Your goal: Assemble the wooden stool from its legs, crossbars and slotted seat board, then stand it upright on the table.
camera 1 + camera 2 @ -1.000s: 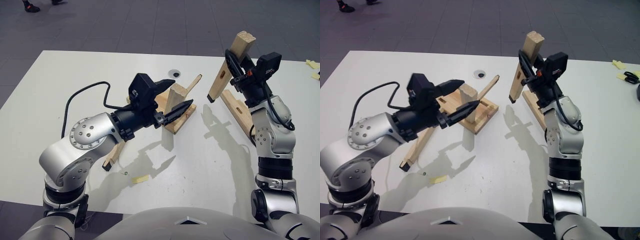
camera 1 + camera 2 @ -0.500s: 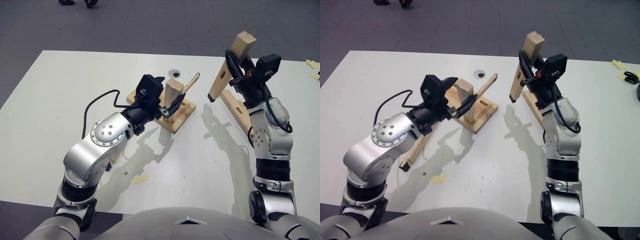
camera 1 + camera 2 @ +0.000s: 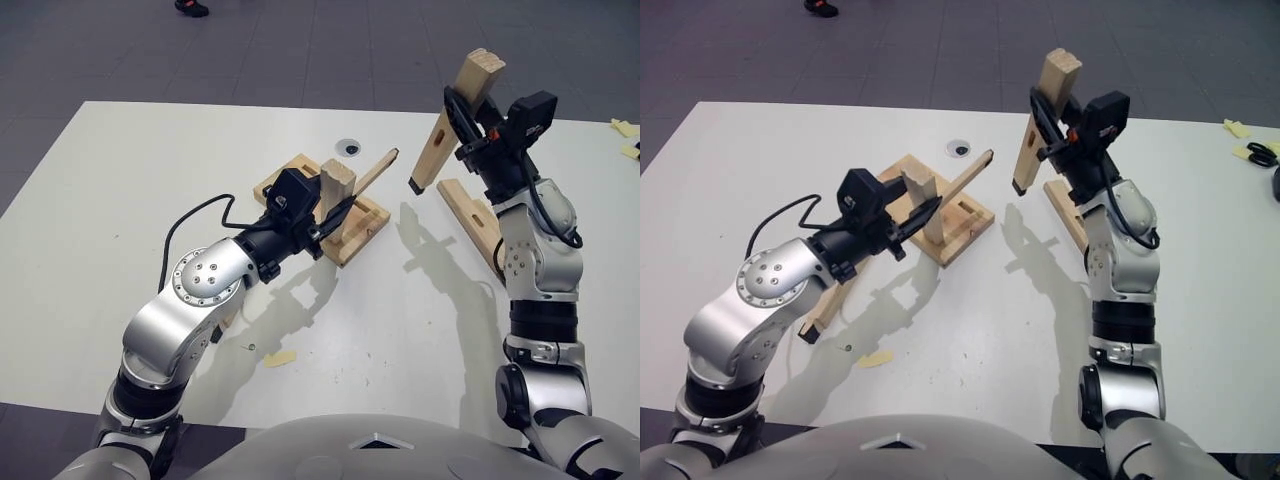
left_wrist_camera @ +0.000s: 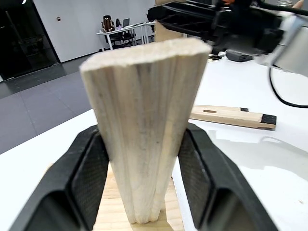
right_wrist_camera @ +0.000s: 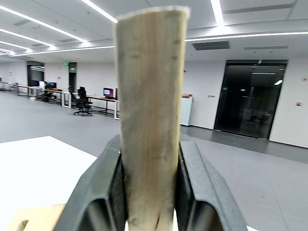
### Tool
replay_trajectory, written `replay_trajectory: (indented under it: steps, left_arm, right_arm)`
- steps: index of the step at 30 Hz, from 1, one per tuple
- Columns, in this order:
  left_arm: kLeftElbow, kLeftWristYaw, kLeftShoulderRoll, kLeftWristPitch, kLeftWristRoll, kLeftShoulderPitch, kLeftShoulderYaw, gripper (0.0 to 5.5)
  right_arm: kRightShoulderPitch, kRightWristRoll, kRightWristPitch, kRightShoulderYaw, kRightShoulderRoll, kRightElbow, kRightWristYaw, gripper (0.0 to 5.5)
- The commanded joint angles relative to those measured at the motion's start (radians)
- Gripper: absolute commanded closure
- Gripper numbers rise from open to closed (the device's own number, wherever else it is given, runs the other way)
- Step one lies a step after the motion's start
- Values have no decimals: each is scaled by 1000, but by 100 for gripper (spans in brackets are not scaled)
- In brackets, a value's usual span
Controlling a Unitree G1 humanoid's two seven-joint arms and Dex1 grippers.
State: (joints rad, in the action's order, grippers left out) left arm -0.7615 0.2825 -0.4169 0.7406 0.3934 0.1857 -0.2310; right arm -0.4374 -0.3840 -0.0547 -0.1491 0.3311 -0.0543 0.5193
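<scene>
Centre: left gripper (image 3: 335, 212) fingers clamp the upright leg (image 3: 338, 180) on the seat board (image 3: 368, 222). Upper right, right gripper (image 3: 458, 112) grasps the raised leg (image 3: 432, 158); it should enter its slot squarely.

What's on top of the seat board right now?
An upright leg stands on the seat board, between the left gripper's jaws. A thin crossbar slants up beside it. The crossbar's lower end is hidden behind the leg and gripper.

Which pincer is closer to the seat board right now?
Left. The left pincer grips the upright leg standing on the seat board, directly over it. The right pincer holds a second leg in the air, off to the board's right.
</scene>
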Motion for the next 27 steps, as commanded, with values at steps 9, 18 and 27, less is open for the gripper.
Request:
replay_trajectory:
  steps: [9, 18, 27]
  left_arm:
    - [4, 106, -10, -75, 51, -104, 14, 346]
    - [-22, 92, 5, -73, 53, -147, 5, 346]
    - [-17, 84, -3, -101, -2, -182, -27, 346]
  right_arm:
    - [-31, 13, 56, 56, -55, -102, 92, 447]
    - [30, 12, 46, 72, -49, -34, 102, 447]
    - [70, 1, 19, 6, 15, 16, 84, 447]
